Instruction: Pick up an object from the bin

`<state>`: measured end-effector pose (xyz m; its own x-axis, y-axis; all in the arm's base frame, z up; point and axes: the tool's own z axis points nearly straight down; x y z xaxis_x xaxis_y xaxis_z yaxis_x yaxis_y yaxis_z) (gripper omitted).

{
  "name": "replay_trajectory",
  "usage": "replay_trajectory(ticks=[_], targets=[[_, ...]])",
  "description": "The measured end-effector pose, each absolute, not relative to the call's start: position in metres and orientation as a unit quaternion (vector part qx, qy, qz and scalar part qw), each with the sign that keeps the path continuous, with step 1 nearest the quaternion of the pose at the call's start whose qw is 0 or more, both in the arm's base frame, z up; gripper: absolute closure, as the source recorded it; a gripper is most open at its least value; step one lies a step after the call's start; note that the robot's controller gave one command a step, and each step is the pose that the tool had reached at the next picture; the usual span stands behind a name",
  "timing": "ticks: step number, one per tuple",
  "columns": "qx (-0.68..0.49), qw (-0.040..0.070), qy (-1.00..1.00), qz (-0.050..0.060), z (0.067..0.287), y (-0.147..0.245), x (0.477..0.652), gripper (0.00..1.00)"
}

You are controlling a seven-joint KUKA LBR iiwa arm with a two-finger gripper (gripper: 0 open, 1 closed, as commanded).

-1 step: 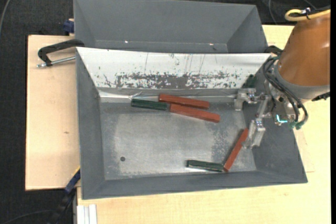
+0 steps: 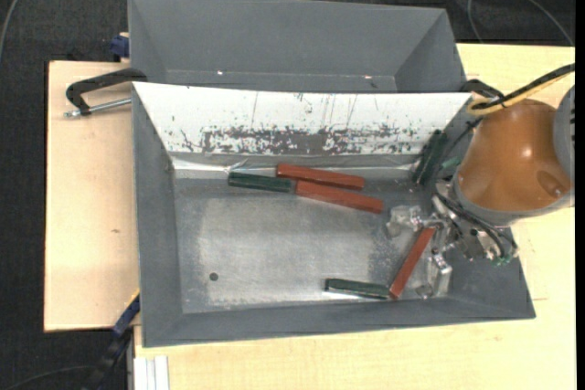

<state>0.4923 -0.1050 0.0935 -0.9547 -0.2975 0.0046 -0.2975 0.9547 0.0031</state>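
My gripper (image 2: 420, 247) is low in the bin's right front corner, open. Its clear fingertips (image 2: 402, 220) stand well apart on either side of a red stick (image 2: 409, 269). That stick lies slanted, its upper end under the gripper and its lower end toward the front wall. I cannot tell whether the fingertips touch it. A dark green stick (image 2: 357, 289) lies flat along the front wall, its right end meeting the red stick's lower end.
Two more red sticks (image 2: 336, 195) lie side by side near the back wall, with a dark green one (image 2: 261, 183) at their left end. Another dark green stick (image 2: 428, 160) leans in the back right corner, beside the arm's orange cover.
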Motion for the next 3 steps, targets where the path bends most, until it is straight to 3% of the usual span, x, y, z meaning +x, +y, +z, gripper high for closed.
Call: replay_trajectory(ticks=[1,2,3], targets=[[0.338,0.000,-0.941,-0.001,0.070,-0.125,0.492,0.00],[0.340,-0.003,-0.941,-0.001,0.071,-0.122,0.494,1.00],[0.328,-0.007,-0.945,0.003,0.266,-0.116,0.520,1.00]])
